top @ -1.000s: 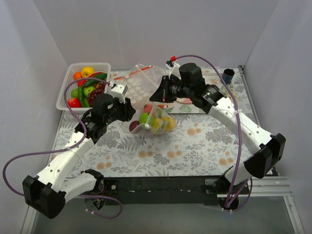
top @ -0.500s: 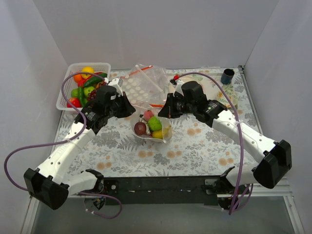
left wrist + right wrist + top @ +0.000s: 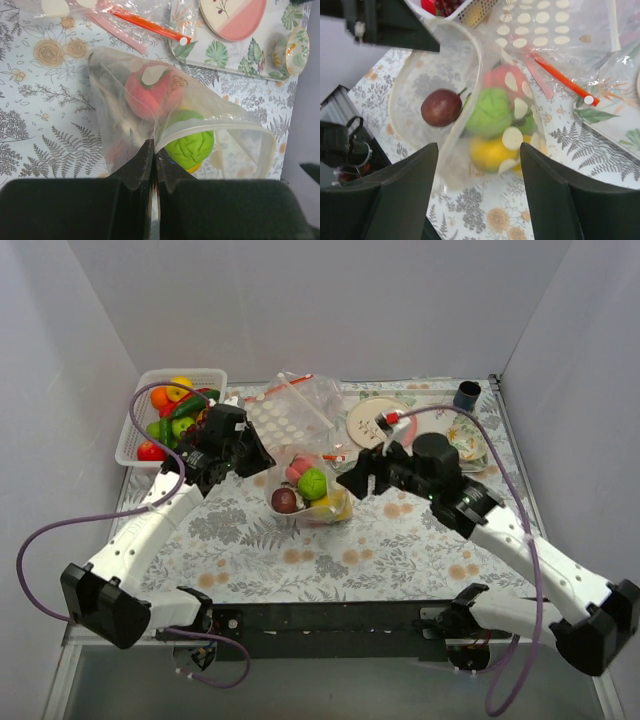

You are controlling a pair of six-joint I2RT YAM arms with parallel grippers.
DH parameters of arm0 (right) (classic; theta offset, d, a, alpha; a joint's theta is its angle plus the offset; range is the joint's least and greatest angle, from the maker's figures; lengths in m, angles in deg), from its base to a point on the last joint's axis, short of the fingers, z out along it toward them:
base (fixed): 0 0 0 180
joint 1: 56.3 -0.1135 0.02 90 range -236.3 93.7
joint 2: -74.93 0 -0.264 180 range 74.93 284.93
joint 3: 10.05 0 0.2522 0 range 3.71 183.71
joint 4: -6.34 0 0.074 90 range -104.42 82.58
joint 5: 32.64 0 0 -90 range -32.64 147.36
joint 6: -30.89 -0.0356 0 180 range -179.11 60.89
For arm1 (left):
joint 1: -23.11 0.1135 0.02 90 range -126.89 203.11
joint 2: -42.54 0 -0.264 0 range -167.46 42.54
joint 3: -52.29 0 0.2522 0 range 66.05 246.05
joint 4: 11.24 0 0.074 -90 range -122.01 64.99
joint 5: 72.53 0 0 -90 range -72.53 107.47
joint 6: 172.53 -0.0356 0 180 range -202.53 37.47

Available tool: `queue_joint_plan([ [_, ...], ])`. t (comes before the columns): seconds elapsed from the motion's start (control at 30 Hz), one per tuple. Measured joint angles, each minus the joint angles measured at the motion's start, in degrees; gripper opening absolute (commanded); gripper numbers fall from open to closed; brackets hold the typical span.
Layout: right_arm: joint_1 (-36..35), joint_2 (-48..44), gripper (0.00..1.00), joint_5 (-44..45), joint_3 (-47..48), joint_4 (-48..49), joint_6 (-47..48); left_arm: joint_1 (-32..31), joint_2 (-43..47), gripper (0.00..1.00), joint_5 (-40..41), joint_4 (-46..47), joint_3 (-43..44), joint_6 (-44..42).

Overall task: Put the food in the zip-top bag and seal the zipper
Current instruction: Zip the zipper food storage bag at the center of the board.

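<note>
Transparent polka-dotted crinkly plastic bag (image 3: 305, 495) of bright toy fruit (image 3: 492, 112) sits central on the counter (image 3: 400, 540); left gripper (image 3: 152, 147) is clamped on its rim, right gripper (image 3: 477, 147), spread wide, faces the open mouth from the right.

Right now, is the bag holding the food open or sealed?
Open. In the right wrist view the rim of the bag gapes wide around a dark fruit; the left gripper pinches one edge.
</note>
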Motion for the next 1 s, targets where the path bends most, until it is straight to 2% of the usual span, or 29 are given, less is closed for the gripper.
queue_joint_plan([
  [0.17, 0.0, -22.6, 0.82, 0.1, -25.4, 17.2, 4.0, 2.9, -3.1, 0.00, -1.2, -0.6, 2.3, 0.3],
  [0.3, 0.0, -31.7, 0.78, 0.7, -37.1, 25.3, 5.1, 4.3, -5.2, 0.00, -2.4, -1.1, 3.8, 0.3],
  [0.4, 0.0, -32.3, 0.72, 0.3, -40.7, 31.1, 5.6, 4.6, -6.5, 0.00, -3.4, -1.2, 4.8, 0.2],
  [0.6, -1.1, -29.6, 0.72, -2.3, -47.7, 44.0, 6.8, 5.2, -8.3, 0.00, -5.5, -1.3, 6.1, 0.3],
  [0.87, -14.8, -24.8, 0.70, 6.1, -50.1, 54.5, 16.7, 5.9, -8.5, 0.00, -6.7, -2.2, 7.1, 0.5],
  [1.0, -17.4, -19.3, 0.66, 9.7, -50.1, 60.1, 20.9, 6.4, -8.5, 0.00, -6.9, -2.5, 7.1, 0.6],
])
